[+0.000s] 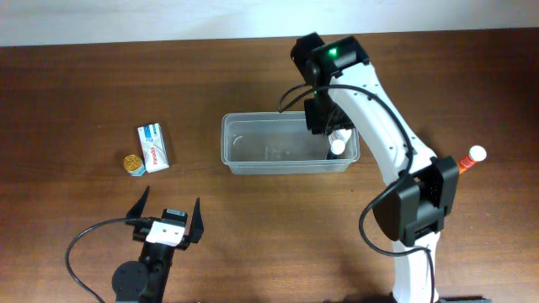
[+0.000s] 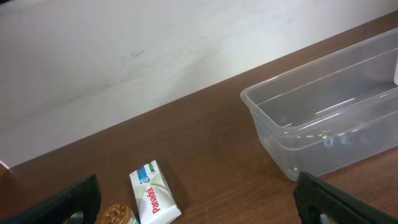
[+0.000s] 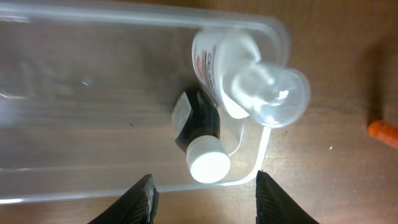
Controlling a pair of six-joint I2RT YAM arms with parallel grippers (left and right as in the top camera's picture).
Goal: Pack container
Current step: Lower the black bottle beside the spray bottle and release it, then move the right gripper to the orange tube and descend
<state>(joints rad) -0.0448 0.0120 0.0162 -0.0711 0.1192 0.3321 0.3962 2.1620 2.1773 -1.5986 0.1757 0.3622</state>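
Observation:
The container (image 1: 253, 145) is a clear plastic tub in the middle of the table, also seen in the left wrist view (image 2: 323, 118). At its right end lie a dark bottle with a white cap (image 3: 200, 135) and a white bottle with a clear cap (image 3: 245, 74). My right gripper (image 1: 322, 114) hovers over that end, and its jaws (image 3: 205, 199) are open with nothing between them. My left gripper (image 1: 168, 220) stands wide open and empty near the front left. A white Panadol box (image 1: 153, 147) and a small gold-lidded jar (image 1: 134, 164) lie left of the container.
A bottle with a white cap and orange body (image 1: 472, 158) lies on the table at the far right, beside the right arm's base; its orange part (image 3: 382, 132) shows in the right wrist view. The box (image 2: 152, 193) and jar (image 2: 118, 216) lie just ahead of my left gripper (image 2: 196, 208).

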